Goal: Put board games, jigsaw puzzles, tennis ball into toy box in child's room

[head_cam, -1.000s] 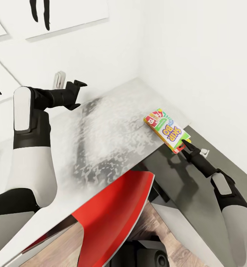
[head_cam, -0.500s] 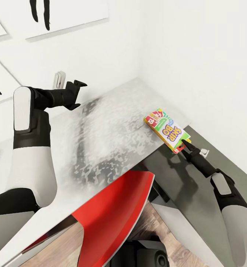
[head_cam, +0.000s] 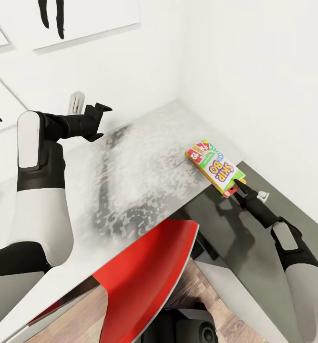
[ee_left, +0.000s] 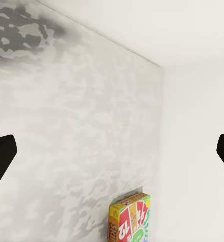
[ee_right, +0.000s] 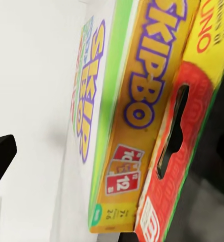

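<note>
the skip-bo game (head_cam: 215, 166) lies at the table's (head_cam: 144, 162) right edge, the right gripper (head_cam: 237, 186) open around its near end. the left gripper (head_cam: 99, 116) hovers spread wide.

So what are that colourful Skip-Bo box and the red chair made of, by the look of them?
The Skip-Bo box looks like glossy printed cardboard: sharp folded edges, bright print, and a punched hang tab showing in the right wrist view. The red chair looks like smooth moulded plastic, one even curved shell; being a render, that stays a guess.
</note>
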